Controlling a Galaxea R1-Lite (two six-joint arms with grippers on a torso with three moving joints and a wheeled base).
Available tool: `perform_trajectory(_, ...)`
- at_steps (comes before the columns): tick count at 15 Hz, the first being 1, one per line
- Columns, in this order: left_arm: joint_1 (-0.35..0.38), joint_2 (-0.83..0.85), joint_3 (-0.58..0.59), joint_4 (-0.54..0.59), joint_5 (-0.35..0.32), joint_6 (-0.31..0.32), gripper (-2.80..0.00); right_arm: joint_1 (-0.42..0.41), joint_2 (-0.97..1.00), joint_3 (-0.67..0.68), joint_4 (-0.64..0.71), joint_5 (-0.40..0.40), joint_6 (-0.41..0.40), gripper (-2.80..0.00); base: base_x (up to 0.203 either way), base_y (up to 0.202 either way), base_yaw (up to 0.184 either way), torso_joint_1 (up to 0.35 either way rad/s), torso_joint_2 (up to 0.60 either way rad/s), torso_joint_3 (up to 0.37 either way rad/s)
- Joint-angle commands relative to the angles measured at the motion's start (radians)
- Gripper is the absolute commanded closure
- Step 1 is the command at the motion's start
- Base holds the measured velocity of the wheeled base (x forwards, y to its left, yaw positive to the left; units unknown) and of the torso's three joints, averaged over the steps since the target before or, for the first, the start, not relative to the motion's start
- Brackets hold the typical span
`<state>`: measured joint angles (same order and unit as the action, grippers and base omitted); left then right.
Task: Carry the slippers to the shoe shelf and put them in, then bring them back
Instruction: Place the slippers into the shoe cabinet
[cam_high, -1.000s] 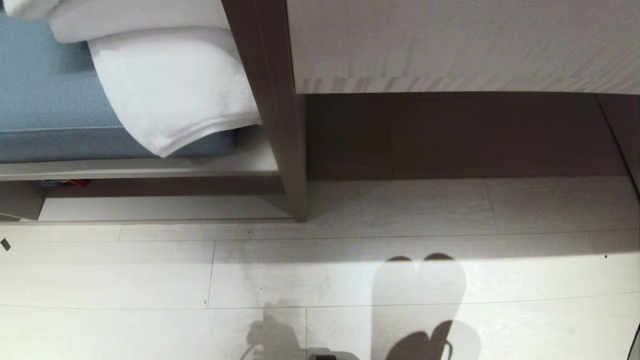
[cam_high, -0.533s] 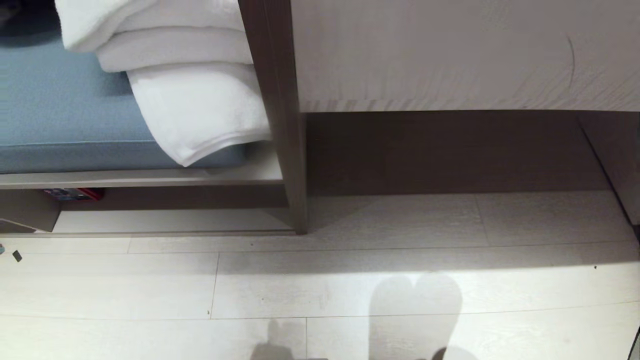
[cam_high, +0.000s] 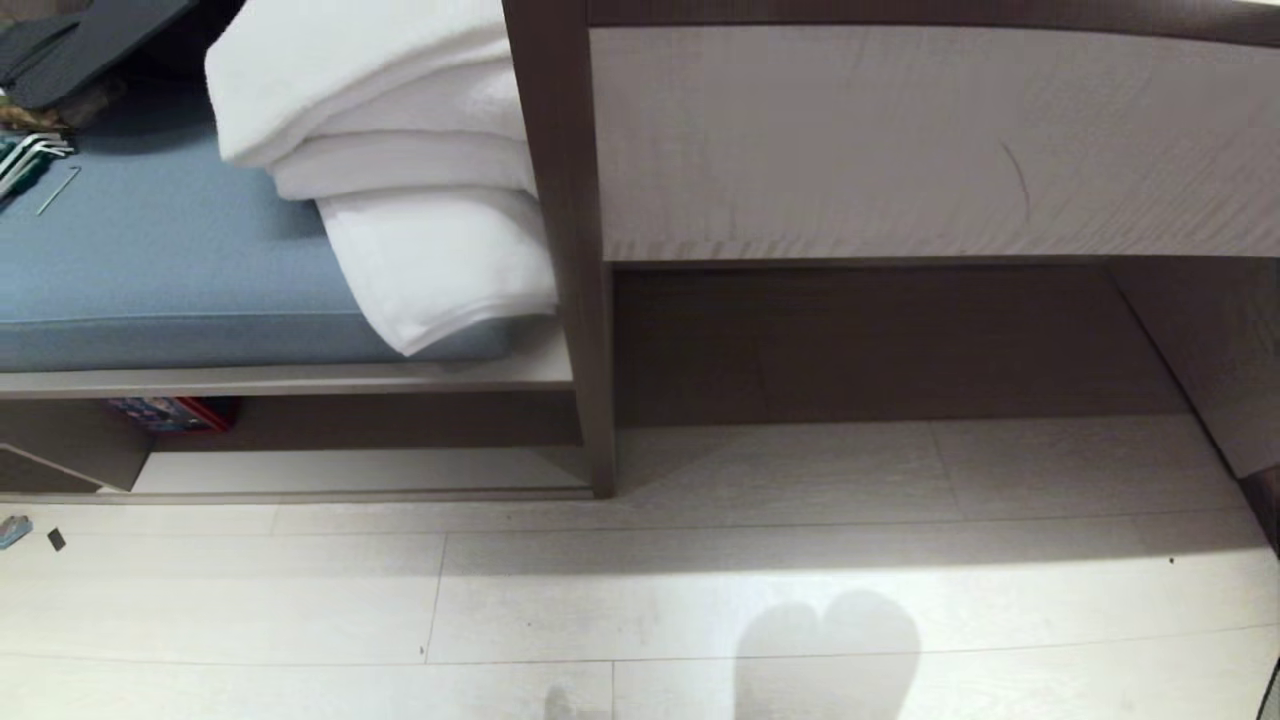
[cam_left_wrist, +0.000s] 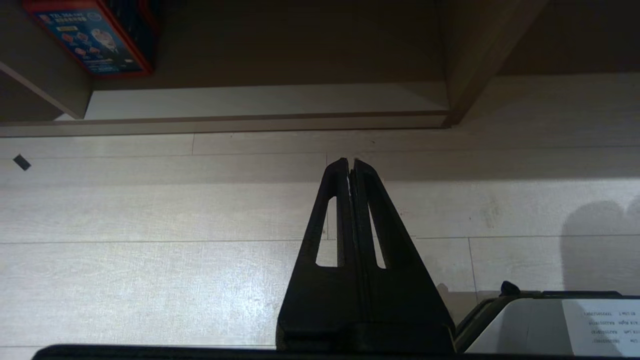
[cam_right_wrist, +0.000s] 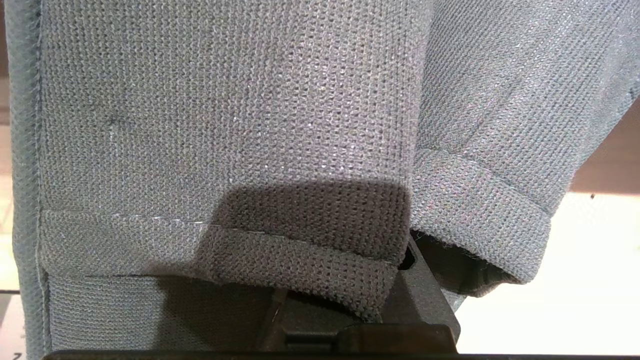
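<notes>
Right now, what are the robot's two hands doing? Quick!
Left gripper: shut, holding nothing, above the floor.
Right gripper: shut on the slippers.

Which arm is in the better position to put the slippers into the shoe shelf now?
Probably the right. The right gripper is shut on the slippers, whose fabric fills its view. The left gripper is shut and empty, pointing toward the shoe shelf.

The pale plank floor (cam_high: 700, 600) runs ahead of the shut left fingers (cam_left_wrist: 350, 167) to the shoe shelf (cam_left_wrist: 265, 100), whose pale base board lies just beyond their tips. A red-edged box (cam_left_wrist: 95, 37) stands on that board, off to one side. Above it, a blue cushion (cam_high: 150, 270) carries 1 stack of folded white towels (cam_high: 400, 170).
</notes>
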<state>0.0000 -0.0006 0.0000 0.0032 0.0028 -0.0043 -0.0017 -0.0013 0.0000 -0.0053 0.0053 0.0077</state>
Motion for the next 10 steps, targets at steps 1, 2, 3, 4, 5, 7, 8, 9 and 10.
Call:
perform_trajectory(1, 0.0, 0.001, 0.0, 0.0, 0.0, 0.0, 0.0, 0.0, 0.0, 0.002, -0.001, 0.001, 0.0, 0.0, 0.0, 0.0, 0.0, 0.002, 0.0, 0.203)
perform_trajectory(2, 0.0, 0.001, 0.0, 0.0, 0.0, 0.0, 0.0, 0.0, 0.0, 0.002, -0.001, 0.001, 0.0, 0.0, 0.0, 0.0, 0.0, 0.002, 0.0, 0.212)
perform_trajectory(3, 0.0, 0.001, 0.0, 0.0, 0.0, 0.0, 0.0, 0.0, 0.0, 0.002, -0.001, 0.001, 0.0, 0.0, 0.0, 0.0, 0.0, 0.002, 0.01, 0.199)
perform_trajectory(4, 0.0, 0.001, 0.0, 0.0, 0.0, 0.0, 0.0, 0.0, 0.0, 0.002, -0.001, 0.001, -0.002, 0.0, 0.0, 0.0, 0.0, -0.001, 0.0, 0.198)
perform_trajectory(5, 0.0, 0.001, 0.0, 0.0, 0.0, 0.0, 0.0, 0.0, 0.0, 0.002, -0.001, 0.001, -0.002, 0.0, 0.0, 0.0, 0.0, 0.0, 0.0, 0.203)
perform_trajectory(7, 0.002, 0.001, 0.0, 0.0, 0.0, 0.0, 0.0, 0.0, 0.0, 0.002, -0.001, 0.001, -0.002, 0.0, 0.0, 0.0, 0.0, 0.002, 0.0, 0.203)
perform_trajectory(8, 0.0, 0.001, 0.0, 0.0, 0.0, 0.0, 0.0, 0.0, 0.0, 0.0, -0.001, 0.001, -0.002, 0.0, 0.0, 0.0, 0.0, 0.01, 0.0, 0.211)
perform_trajectory(9, 0.001, 0.001, 0.0, 0.0, 0.0, 0.0, 0.0, 0.0, 0.0, 0.002, -0.001, 0.001, -0.003, 0.0, 0.0, 0.0, 0.0, -0.002, 0.0, 0.197)
perform_trajectory(10, 0.0, 0.001, 0.0, 0.0, 0.0, 0.0, 0.0, 0.0, 0.0, 0.001, -0.001, 0.001, -0.003, 0.0, 0.0, 0.0, 0.0, 0.006, 0.0, 0.202)
